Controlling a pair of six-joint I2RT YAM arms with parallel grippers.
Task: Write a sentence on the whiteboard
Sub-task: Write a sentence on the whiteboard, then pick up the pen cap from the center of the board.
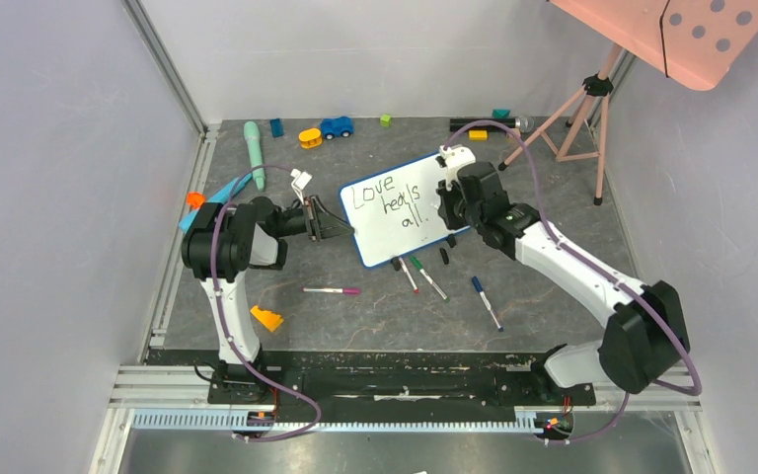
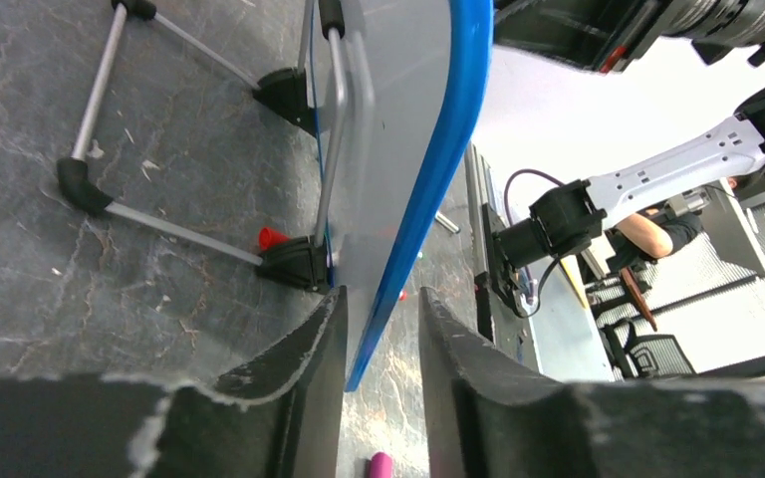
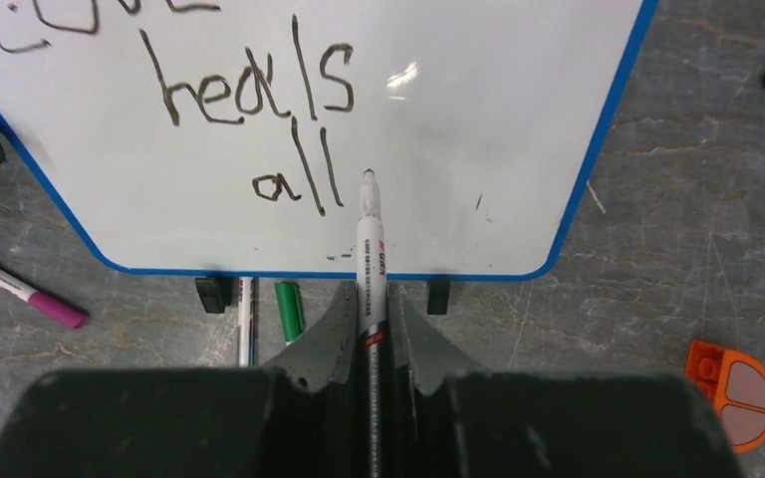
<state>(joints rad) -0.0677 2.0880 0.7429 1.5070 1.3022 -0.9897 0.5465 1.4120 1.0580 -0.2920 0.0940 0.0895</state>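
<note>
The whiteboard (image 1: 410, 212), white with a blue frame, stands tilted in the middle of the table. The sentence (image 1: 388, 200) on it reads "Love heals all" in three staggered dark lines, partly seen in the right wrist view too (image 3: 249, 95). My right gripper (image 3: 371, 294) is shut on a white marker (image 3: 370, 244) whose tip sits over the whiteboard (image 3: 478, 119) just right of "all". My left gripper (image 2: 382, 299) straddles the whiteboard's blue edge (image 2: 428, 159) midway along its left side, open, with a gap on one side. From above, the left gripper (image 1: 339, 228) and right gripper (image 1: 449, 205) flank the board.
Loose markers lie in front of the board: pink (image 1: 333, 290), green and red (image 1: 420, 276), blue (image 1: 487, 302). An orange piece (image 1: 266, 318) sits front left, another (image 3: 732, 393) by the right gripper. Toys (image 1: 336, 126) line the back; a pink tripod (image 1: 582, 114) stands back right.
</note>
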